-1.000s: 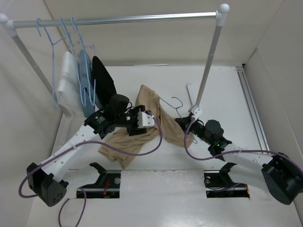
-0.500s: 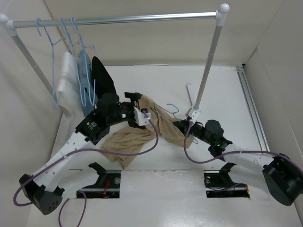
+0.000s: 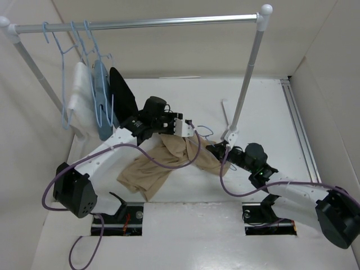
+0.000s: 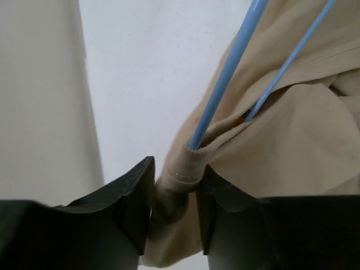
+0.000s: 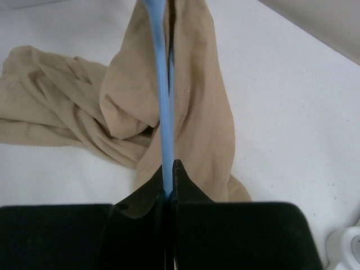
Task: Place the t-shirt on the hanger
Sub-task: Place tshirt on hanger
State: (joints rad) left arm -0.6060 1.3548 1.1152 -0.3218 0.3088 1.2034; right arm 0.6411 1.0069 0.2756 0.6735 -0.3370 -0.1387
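Observation:
The tan t-shirt [image 3: 163, 160] lies bunched on the white table, its upper part lifted and draped over the thin light-blue hanger [image 3: 203, 130]. My left gripper [image 3: 188, 130] is closing on a fold of the t-shirt [image 4: 180, 174] where the hanger wire [image 4: 225, 79] enters the cloth. My right gripper [image 3: 216, 149] is shut on the hanger wire [image 5: 163, 112], which runs up through the t-shirt [image 5: 197, 101]. The hanger's hook shows just right of the left gripper in the top view.
A metal rail [image 3: 140, 22] spans the back, with blue hangers carrying a white garment [image 3: 79, 107], a light-blue one [image 3: 101, 98] and a black one [image 3: 124, 93] at its left. The rail's right post [image 3: 247, 73] stands close behind my right gripper.
My left gripper has moved toward the back and is closing on the t-shirt fold. The right gripper has stayed nearly still on the wire.

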